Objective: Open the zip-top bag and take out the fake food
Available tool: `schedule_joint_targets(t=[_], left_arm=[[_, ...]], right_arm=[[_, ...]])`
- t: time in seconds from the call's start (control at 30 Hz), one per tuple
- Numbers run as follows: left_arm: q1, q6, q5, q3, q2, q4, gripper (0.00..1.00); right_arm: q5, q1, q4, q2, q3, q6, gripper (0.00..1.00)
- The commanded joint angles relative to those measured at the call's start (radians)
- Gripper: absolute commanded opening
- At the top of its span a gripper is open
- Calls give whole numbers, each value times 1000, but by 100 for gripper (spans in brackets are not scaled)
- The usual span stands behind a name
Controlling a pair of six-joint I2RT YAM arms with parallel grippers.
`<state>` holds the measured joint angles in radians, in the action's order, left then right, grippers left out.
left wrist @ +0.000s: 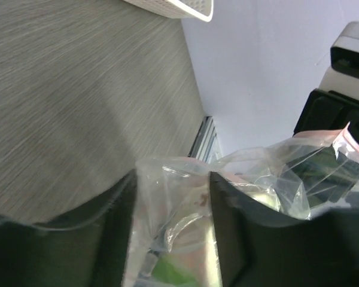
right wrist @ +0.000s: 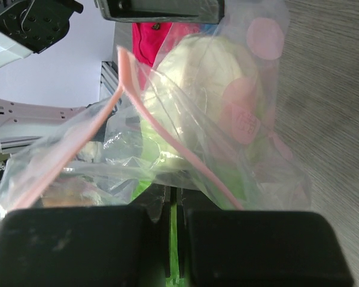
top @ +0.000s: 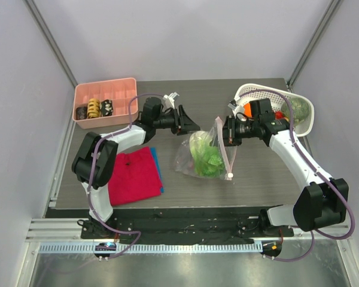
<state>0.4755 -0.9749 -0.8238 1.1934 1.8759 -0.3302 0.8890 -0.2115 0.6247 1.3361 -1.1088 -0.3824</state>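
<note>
Grey table [top: 251,185]: pink tray [top: 116,91], red cloth [top: 134,176], white basket [top: 257,89], zip-top bag [top: 188,158].

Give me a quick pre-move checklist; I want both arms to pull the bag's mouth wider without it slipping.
1. Right gripper pinching the zip-top bag: ok, jaws shut on its film.
2. Left gripper holding the opposite side: not ok, film lies between its fingers, jaws apart.
3. Zip strip parted: ok, its halves diverge in the right wrist view.
4. Food inside to remove: ok, green leafy vegetable sits in the bag.
5. Bag apart from the basket: ok.
</note>
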Motion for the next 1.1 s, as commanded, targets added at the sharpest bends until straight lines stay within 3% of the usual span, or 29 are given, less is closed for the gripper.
schedule_joint_targets(t=[0.0, 0.1, 0.13, 0.3, 0.33, 0.47, 0.77, 0.9, 0.97, 1.0, 1.03, 1.07], left_arm=[[5, -110, -55, -31, -11, -182, 40], [0, -98, -26, -40, -24, -169, 3], [-3, -82, -9, -41, -30, -149, 0], [-49, 91, 227, 6, -69, 227, 0], [-66, 125, 317, 14, -70, 262, 0], [-100, 159, 437, 46, -46, 411, 0], [-139, 209, 543, 15, -31, 480, 0], [-189, 185, 338, -5, -26, 364, 0], [-176, 191, 249, -40, -58, 253, 15], [-175, 177, 194, -54, -79, 212, 37], [-175, 150, 102, -64, -89, 192, 50], [-173, 136, 62, -90, -93, 125, 88]], right_arm=[[24, -6, -10, -29, -33, 25, 1], [2, -5, 0, -34, -39, 34, 1], [-4, -6, 10, -37, -39, 36, 1], [-113, -29, 84, -84, -49, 88, 1], [-155, -41, 96, -97, -46, 97, 1], [-235, -48, 89, -166, -4, 97, 1], [-403, -48, 58, -326, 42, 85, 1], [-423, -49, -16, -353, 98, 65, 1], [-386, -48, -20, -321, 90, 50, 1], [-377, -49, -20, -292, 86, 43, 1], [-354, -48, -31, -285, 81, 36, 1], [-345, -48, -42, -279, 79, 28, 1]])
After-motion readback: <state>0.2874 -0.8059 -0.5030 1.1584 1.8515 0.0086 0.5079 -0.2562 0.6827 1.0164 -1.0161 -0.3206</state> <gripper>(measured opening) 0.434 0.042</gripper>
